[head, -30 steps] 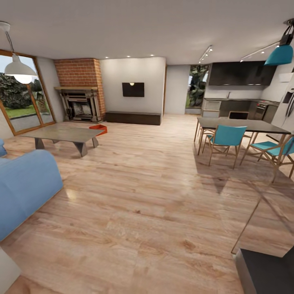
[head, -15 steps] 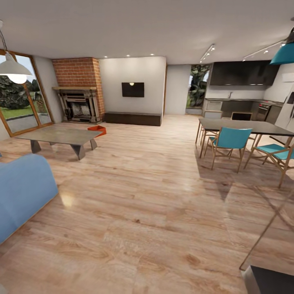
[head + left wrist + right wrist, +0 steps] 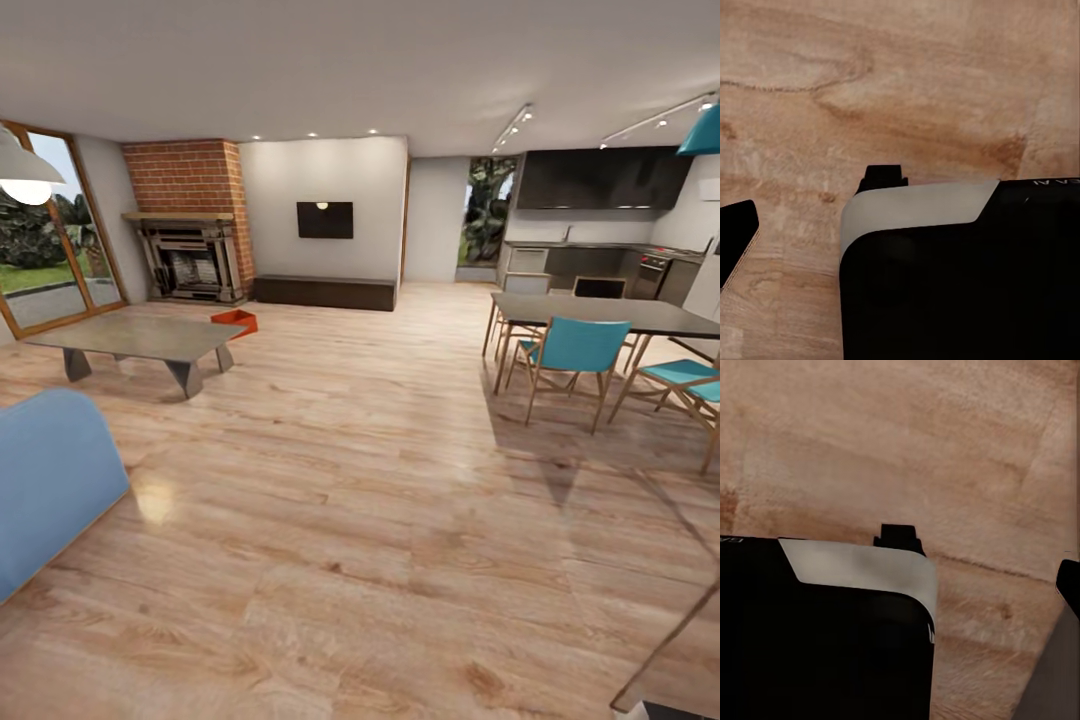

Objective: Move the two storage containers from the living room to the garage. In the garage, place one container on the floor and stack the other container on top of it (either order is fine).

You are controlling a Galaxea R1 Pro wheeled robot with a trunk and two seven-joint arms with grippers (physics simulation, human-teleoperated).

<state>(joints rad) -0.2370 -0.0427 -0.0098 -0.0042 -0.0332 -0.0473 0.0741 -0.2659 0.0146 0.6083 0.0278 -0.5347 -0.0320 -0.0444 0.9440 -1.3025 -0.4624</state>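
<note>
Head view: an orange-red shallow storage container point(image 3: 234, 321) sits on the light wood-plank floor point(image 3: 360, 480) just behind the grey low table point(image 3: 135, 340), near the red brick fireplace point(image 3: 190, 220). Left wrist view: the robot's dark body hangs above wood planks; gripper opening cannot be told. Right wrist view: likewise.

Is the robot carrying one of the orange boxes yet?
Not that the pictures show. One storage container sits on the wood floor beyond the grey low table, far from the robot. Both wrist views show floor, the right one also a grey surface.
</note>
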